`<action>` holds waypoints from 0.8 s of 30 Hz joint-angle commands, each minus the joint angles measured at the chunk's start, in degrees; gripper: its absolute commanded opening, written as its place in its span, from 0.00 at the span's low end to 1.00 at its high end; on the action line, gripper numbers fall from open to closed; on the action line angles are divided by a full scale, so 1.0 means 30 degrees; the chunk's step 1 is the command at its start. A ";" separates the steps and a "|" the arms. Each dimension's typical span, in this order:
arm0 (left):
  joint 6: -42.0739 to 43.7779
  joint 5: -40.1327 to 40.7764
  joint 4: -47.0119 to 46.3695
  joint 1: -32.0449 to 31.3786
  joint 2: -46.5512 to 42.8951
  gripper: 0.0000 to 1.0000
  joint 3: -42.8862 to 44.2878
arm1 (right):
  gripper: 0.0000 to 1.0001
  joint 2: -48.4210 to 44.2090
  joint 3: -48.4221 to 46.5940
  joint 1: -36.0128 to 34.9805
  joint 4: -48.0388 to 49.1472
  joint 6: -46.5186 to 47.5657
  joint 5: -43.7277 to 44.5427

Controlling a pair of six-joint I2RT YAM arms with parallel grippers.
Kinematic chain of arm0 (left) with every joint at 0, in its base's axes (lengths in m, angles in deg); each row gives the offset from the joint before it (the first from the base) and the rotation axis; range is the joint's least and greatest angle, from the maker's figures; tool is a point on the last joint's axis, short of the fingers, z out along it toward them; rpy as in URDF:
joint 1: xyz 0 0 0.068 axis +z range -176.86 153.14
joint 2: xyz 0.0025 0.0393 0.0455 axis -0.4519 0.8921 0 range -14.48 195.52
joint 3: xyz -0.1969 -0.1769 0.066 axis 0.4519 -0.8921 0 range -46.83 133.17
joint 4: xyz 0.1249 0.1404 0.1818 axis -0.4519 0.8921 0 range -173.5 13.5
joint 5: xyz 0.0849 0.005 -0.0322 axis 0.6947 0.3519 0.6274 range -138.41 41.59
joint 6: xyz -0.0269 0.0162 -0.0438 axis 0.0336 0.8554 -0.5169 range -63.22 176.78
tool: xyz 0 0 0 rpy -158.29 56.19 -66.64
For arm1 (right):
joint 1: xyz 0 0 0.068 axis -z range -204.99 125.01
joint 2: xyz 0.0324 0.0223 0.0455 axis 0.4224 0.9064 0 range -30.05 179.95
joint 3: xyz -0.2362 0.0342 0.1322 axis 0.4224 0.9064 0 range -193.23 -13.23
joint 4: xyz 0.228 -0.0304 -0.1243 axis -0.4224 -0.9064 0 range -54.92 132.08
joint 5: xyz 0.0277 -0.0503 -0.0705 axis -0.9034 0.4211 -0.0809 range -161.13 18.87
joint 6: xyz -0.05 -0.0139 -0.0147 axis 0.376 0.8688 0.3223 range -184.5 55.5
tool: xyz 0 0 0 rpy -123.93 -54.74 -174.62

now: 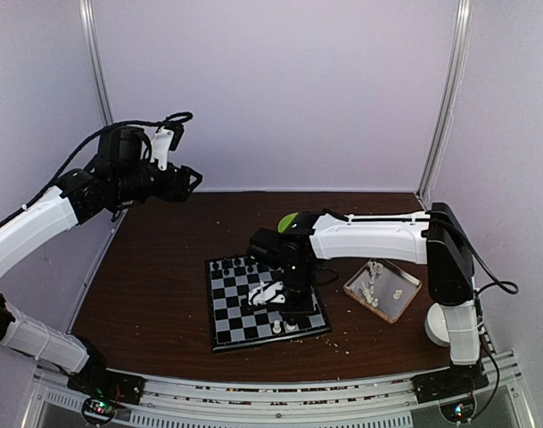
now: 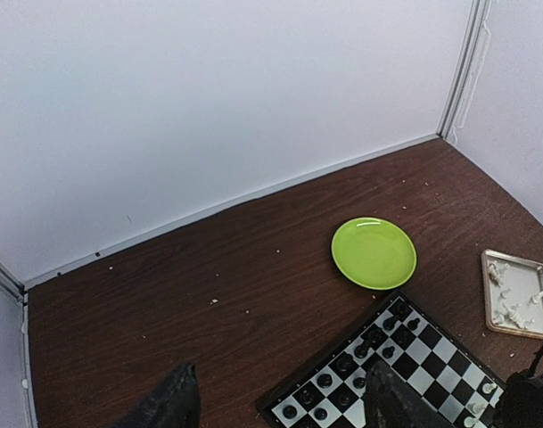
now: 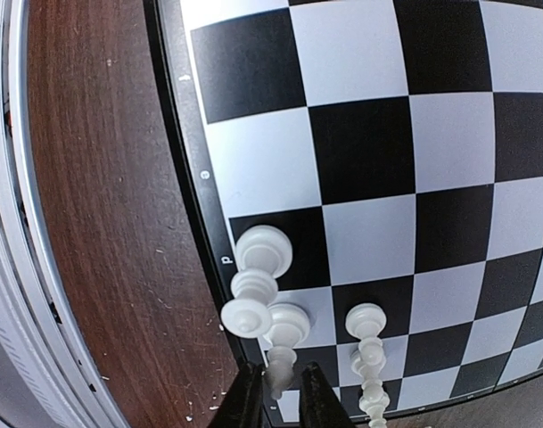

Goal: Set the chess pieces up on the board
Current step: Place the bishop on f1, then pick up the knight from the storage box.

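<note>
Right wrist view: the right pincer (image 3: pixel 281 382), barely parted, flanks an upright white chess piece (image 3: pixel 286 325) on the board's (image 3: pixel 369 134) edge row; whether clamped, unclear.

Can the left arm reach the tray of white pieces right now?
Probably not cleanly: the tray lies far right, and the right arm stretches across to the board, blocking the left gripper's path.

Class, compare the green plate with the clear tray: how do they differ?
The green plate is round and opaque; the clear tray is square. The plate is empty; the tray holds white chess pieces. Both lie on the table beside the board.
</note>
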 commanded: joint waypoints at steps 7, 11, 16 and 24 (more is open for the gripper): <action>-0.0081 -0.0542 -0.0983 0.0156 0.0191 0.65 0.0015 | 0.21 -0.2396 0.0957 -0.0002 0.0074 0.0054 0.1686; -0.0054 -0.0612 -0.0932 0.0169 0.0397 0.64 0.0044 | 0.24 -0.4461 0.2843 0.0326 0.0580 0.0298 0.1862; -0.0008 -0.1019 -0.0665 0.0159 0.0676 0.65 0.0277 | 0.26 -0.6985 0.5789 0.1659 0.1448 0.0453 0.1585; 0.0069 -0.1454 -0.0464 0.0168 0.1038 0.64 0.0482 | 0.27 -1.0048 0.8489 0.6796 0.2183 0.0050 0.0785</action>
